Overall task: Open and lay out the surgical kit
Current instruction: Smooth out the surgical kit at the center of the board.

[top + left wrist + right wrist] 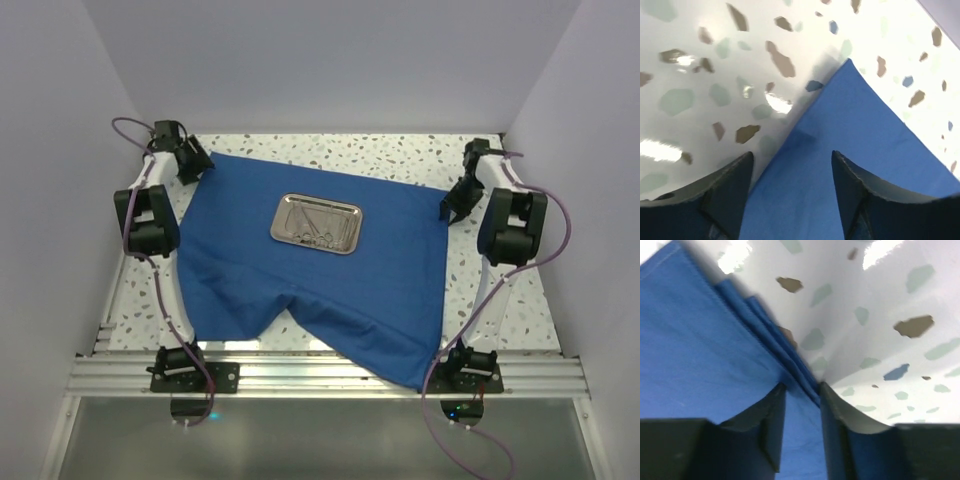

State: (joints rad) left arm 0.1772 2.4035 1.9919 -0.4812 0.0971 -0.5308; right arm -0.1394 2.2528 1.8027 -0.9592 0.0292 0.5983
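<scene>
Right gripper (802, 386) pinches the wrap (320, 280), left gripper (792, 153) gapes above its corner, tray (316, 222) centred.

The wrap (330, 280) lies spread on the table (400, 150), with its near right corner hanging over the front edge. The tray (345, 238) sits on the wrap, behind its middle, with instruments (312, 222) inside. The 2 grippers flank it: the left gripper (792, 156) at the far left corner, the right gripper (802, 386) on the right edge.

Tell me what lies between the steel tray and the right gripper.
Only bare blue cloth wrap: in the top view nothing sits on it between the steel tray and the right gripper at its edge.
</scene>
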